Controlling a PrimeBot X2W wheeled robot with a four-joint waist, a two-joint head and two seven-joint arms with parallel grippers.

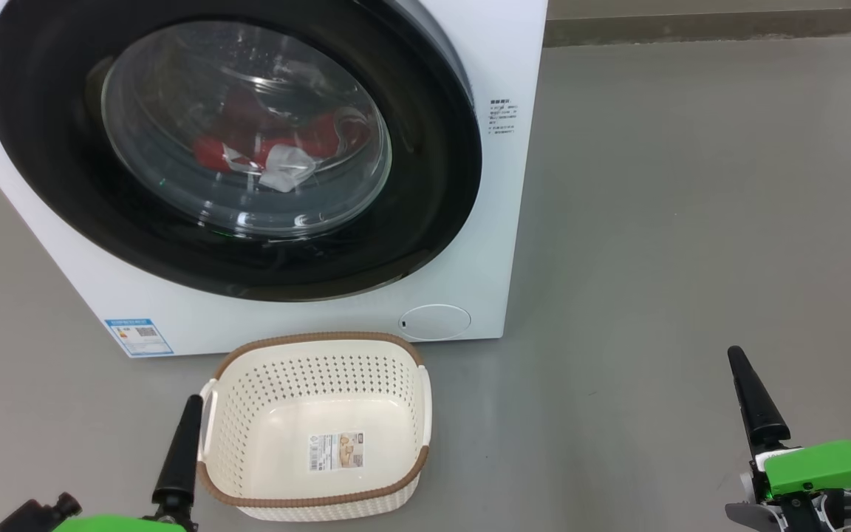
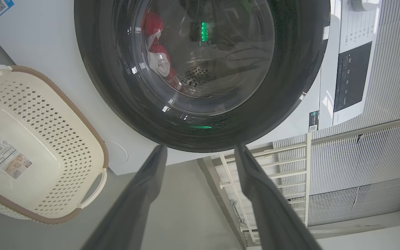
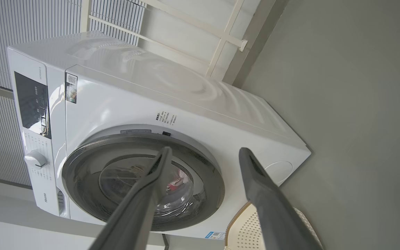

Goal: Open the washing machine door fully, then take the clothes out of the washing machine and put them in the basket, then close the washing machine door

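Observation:
The white washing machine (image 1: 503,185) stands ahead on the floor. Its round black-rimmed door (image 1: 49,148) stands slightly ajar. Red and white clothes (image 1: 270,148) show through the glass, inside the drum. The cream basket (image 1: 322,338) with a brown rim sits on the floor right before the machine, with just a paper label on its bottom. My left gripper (image 2: 200,149) is open, low beside the basket's left side, with one finger (image 1: 182,443) pointing up. My right gripper (image 3: 205,152) is open, far right of the basket, finger (image 1: 754,399) up, holding nothing.
Bare grey floor (image 1: 691,258) spreads to the right of the machine. A baseboard (image 1: 691,29) runs along the back. A small round flap (image 1: 434,322) and a blue label (image 1: 137,336) sit low on the machine's front. A pale railing and ribbed panels (image 2: 359,166) stand beside it.

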